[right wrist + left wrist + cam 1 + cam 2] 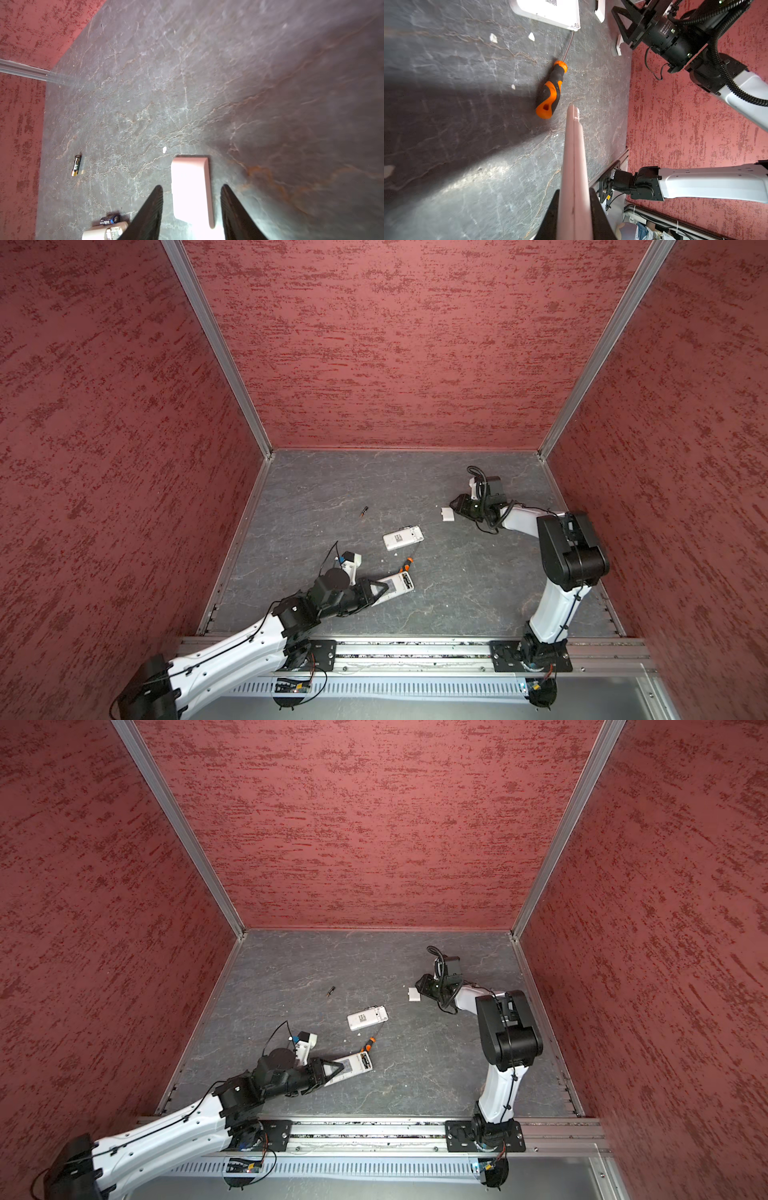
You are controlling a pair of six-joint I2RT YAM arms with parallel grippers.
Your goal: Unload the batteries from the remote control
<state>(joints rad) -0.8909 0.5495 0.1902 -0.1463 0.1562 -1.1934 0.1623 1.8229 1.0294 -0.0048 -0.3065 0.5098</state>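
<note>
L gripper (384,586) pinches long white remote (401,583) edge-on, near front rail; screwdriver (552,91) lies betw. it and 2nd remote (403,538), shaft tip at that one's corner; R gripper (191,186) spread, fingers (153,207) either side of white cover (190,170), gaps both sides; loose battery (76,165) on table (457,593) twd back-left, well apart; second battery (110,220) against 2nd remote's long back side.
</note>
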